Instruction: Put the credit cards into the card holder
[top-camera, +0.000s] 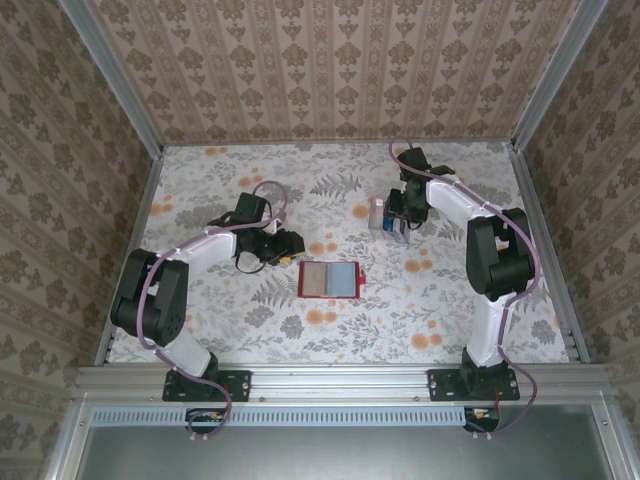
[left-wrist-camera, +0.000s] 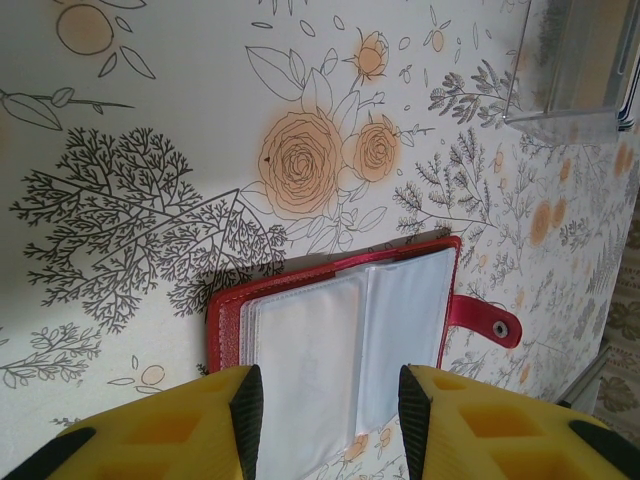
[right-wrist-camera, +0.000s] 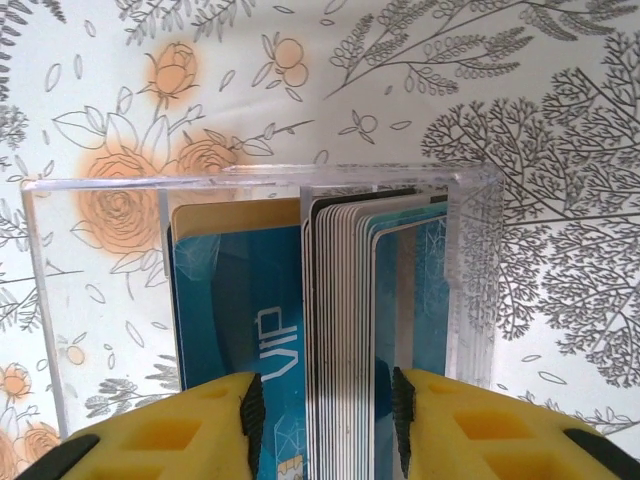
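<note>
The card holder (top-camera: 328, 280) lies open on the flowered table, a red wallet with greyish see-through pockets (left-wrist-camera: 330, 340) and a snap tab (left-wrist-camera: 485, 322). My left gripper (top-camera: 288, 243) hovers just left of it; in the left wrist view it stands open (left-wrist-camera: 330, 425) above the pockets with nothing between its pads. The credit cards (right-wrist-camera: 340, 300) stand on edge as a stack in a clear plastic box (right-wrist-camera: 100, 300), with one blue "VIP" card (right-wrist-camera: 235, 300) leaning beside them. My right gripper (right-wrist-camera: 327, 420) is open and straddles the stack, with small gaps on both sides.
The clear box (top-camera: 382, 215) sits at the back right of the table, and its corner (left-wrist-camera: 570, 70) shows in the left wrist view. Patterned walls with metal rails close the table in on three sides. Bare tabletop lies between the wallet and the box.
</note>
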